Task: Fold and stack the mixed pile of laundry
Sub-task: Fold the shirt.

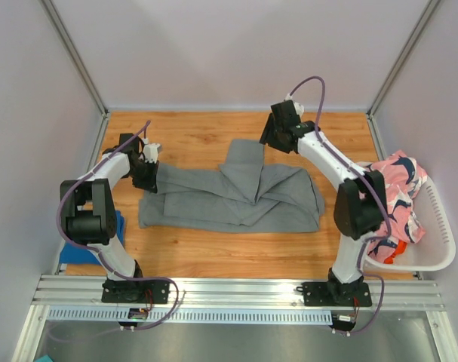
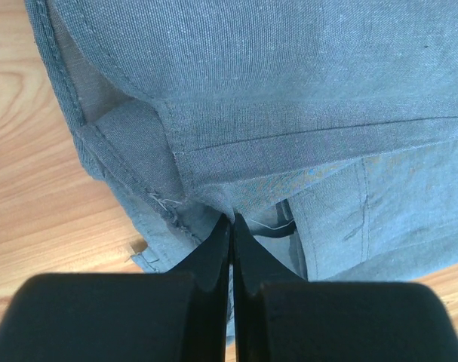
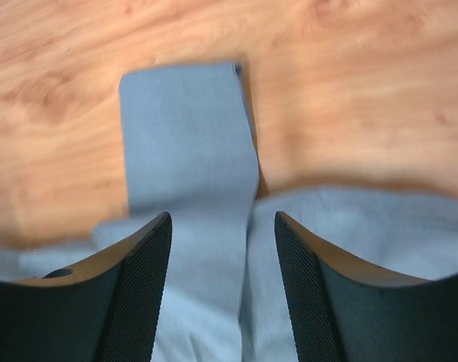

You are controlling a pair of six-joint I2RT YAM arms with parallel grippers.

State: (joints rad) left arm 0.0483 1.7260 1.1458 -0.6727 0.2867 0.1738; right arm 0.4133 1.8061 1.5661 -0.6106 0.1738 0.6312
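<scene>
Two arms point(image 1: 108, 170) point(image 1: 323, 154) extended: left jaws pinch grey garment point(image 1: 236, 197), right jaws apart.

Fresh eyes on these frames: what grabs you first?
A long grey garment sprawls across the middle of the table, with the left end effector pinched shut on its left end. The right end effector hangs open over the garment's far strip. At the right edge, a pink patterned cloth fills a white basket.

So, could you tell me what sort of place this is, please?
Probably a robotics lab booth, not a home: a wooden table boxed in by white panels on metal posts, with the left arm and right arm bolted to a rail.
</scene>
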